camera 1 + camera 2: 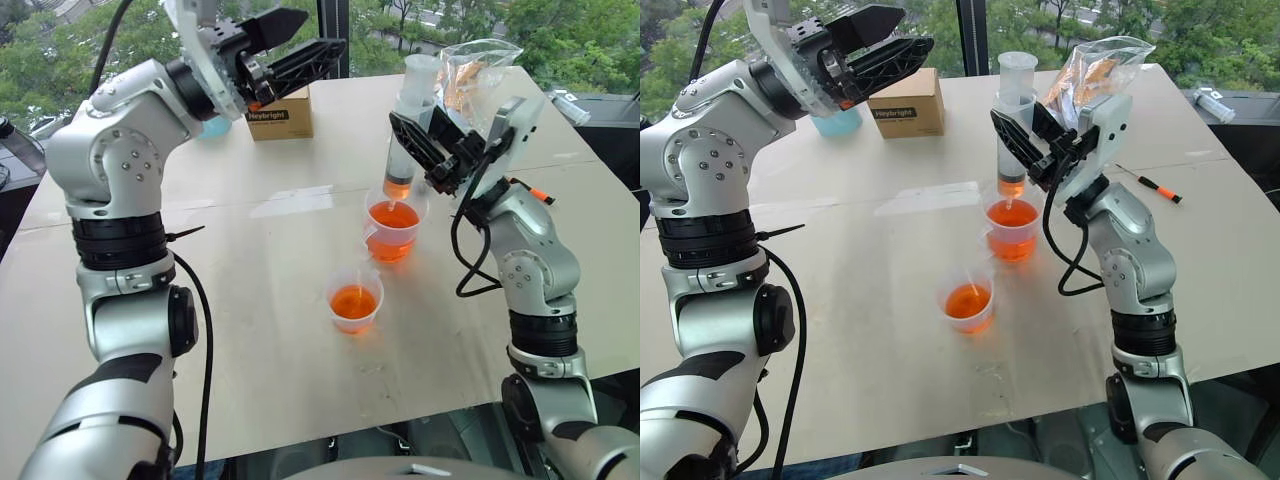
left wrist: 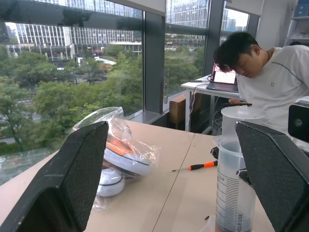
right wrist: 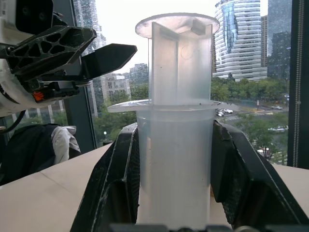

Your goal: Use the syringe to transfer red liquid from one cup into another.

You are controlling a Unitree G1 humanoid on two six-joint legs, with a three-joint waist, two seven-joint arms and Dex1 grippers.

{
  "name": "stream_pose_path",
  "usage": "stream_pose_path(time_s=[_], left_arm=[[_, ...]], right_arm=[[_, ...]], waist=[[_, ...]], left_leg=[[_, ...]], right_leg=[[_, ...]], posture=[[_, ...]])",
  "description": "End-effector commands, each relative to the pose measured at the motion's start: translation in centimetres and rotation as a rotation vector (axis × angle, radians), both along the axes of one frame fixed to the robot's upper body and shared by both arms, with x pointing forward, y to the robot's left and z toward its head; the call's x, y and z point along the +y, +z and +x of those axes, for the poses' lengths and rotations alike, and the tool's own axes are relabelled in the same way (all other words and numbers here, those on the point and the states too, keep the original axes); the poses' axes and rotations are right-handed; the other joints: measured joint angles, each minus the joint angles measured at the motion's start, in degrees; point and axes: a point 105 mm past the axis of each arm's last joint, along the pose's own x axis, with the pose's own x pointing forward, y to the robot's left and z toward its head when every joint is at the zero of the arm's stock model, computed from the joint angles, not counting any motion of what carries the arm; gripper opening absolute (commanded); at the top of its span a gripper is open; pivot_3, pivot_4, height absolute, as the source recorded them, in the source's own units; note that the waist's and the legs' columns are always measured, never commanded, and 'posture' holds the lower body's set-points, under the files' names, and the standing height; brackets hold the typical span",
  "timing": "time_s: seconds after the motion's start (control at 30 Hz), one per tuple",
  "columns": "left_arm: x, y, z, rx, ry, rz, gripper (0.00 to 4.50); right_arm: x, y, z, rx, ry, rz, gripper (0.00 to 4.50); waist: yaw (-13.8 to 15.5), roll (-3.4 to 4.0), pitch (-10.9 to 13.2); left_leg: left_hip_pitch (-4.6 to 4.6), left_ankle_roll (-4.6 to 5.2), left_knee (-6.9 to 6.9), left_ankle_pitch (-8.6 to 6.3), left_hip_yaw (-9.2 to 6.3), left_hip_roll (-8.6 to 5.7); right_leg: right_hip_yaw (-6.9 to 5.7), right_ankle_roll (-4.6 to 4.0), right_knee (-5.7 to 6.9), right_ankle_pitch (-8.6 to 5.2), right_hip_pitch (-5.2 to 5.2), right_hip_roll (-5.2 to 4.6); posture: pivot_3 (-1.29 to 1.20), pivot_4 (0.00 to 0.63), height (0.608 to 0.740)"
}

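My right gripper (image 1: pixel 420 150) is shut on the barrel of the syringe (image 1: pixel 408 130) and holds it upright. Its white plunger stands partly out at the top, and a little red liquid (image 1: pixel 398 186) fills the barrel's lower end. The syringe tip hangs just above the red liquid in the larger handled cup (image 1: pixel 393 228). The smaller cup (image 1: pixel 354 300) stands nearer to me, to the left, also holding red liquid. My left gripper (image 1: pixel 325 32) is raised high at the far left, open and empty, and points toward the syringe (image 2: pixel 234 193). In the right wrist view the fingers (image 3: pixel 116 179) clamp the barrel.
A cardboard box (image 1: pixel 280 112) and a blue object (image 1: pixel 212 127) sit at the back left. A clear plastic bag (image 1: pixel 475 65) lies behind the syringe. An orange-handled screwdriver (image 1: pixel 530 190) lies at the right. A person (image 2: pixel 270 72) sits beyond the table.
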Motion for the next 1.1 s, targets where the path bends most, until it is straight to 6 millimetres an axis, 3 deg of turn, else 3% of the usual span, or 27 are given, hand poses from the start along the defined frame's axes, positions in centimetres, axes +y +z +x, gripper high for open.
stream_pose_path(time_s=[0.03,0.17,0.37,0.7,0.97,1.1], left_arm=[[-0.3,1.7,-1.9,-0.076,-0.075,0.004,4.27],[-0.7,2.0,-3.7,-0.085,-0.2,0.025,4.27],[-0.6,2.7,-5.2,-0.096,-0.292,0.011,4.27],[-0.9,2.7,-5.9,-0.071,-0.346,0.003,4.27],[-1.5,1.9,-6.4,-0.04,-0.378,0.045,4.27],[-1.8,1.3,-6.6,-0.024,-0.391,0.07,2.92]], right_arm=[[0.2,4.0,-2.8,-0.136,0.128,0.048,1.49],[1.5,4.5,-5.6,-0.122,0.346,0.05,1.49],[3.0,2.9,-7.9,-0.043,0.526,0.027,1.49],[4.8,-0.2,-9.1,0.066,0.618,-0.011,1.49],[4.7,-1.3,-9.0,0.074,0.599,-0.043,1.49],[4.7,-1.4,-9.0,0.077,0.592,-0.041,1.49]], waist=[[-0.01,0.0,0.0],[-0.01,0.0,0.0],[0.05,0.0,0.0],[0.07,0.0,0.0],[0.09,-0.01,0.0],[0.09,-0.01,0.0]], left_leg=[[0.0,0.0,0.0,0.0,0.0,0.0],[0.0,0.0,-0.01,0.0,-0.02,0.02],[0.01,0.01,0.02,0.0,-0.03,0.02],[0.01,0.01,0.03,0.0,-0.06,0.02],[0.01,0.01,0.04,0.0,-0.06,0.02],[0.01,0.01,0.04,-0.01,-0.06,0.02]], right_leg=[[0.0,0.0,0.0,0.0,0.0,0.0],[-0.02,0.0,0.0,0.0,0.0,-0.01],[-0.03,0.0,-0.01,0.0,0.04,-0.03],[-0.05,0.0,0.0,0.0,0.05,-0.02],[-0.05,0.0,-0.01,0.0,0.05,-0.01],[-0.04,0.0,-0.01,0.0,0.04,-0.01]], posture=[[0.0,0.15,0.74],[0.0,0.15,0.74],[0.0,0.15,0.74],[0.0,0.15,0.74],[0.0,0.15,0.74],[0.0,0.15,0.74]])
